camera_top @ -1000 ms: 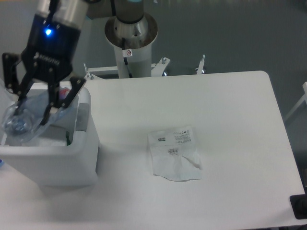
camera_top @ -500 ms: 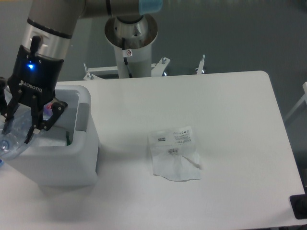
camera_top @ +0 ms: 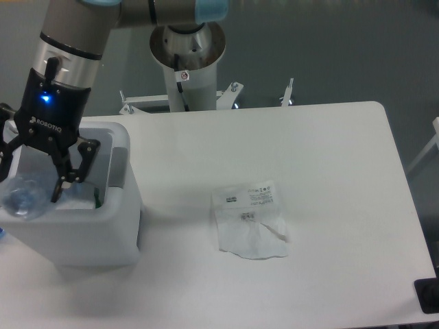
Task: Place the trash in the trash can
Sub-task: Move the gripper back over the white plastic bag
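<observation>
The trash can (camera_top: 89,233) is a boxy white bin at the table's left edge, its top open and its grey side handle (camera_top: 118,166) facing right. My gripper (camera_top: 31,186) hangs over the bin's opening with its fingers spread apart. The clear plastic bottle (camera_top: 19,195) is falling above the bin at its left side, below the fingers and free of them; its label is hard to make out. The flat translucent plastic bag (camera_top: 250,219) with printed labels lies on the white table (camera_top: 329,157) right of the bin, well away from the gripper.
The arm's white pedestal (camera_top: 186,68) stands behind the table's far edge. A metal frame (camera_top: 233,92) sits beside it. A dark object (camera_top: 429,296) shows at the lower right corner.
The gripper carried the bottle left and down over the bin, then opened. The bottle has dropped out of the fingers and is still falling towards the bin. The bag has not moved.
</observation>
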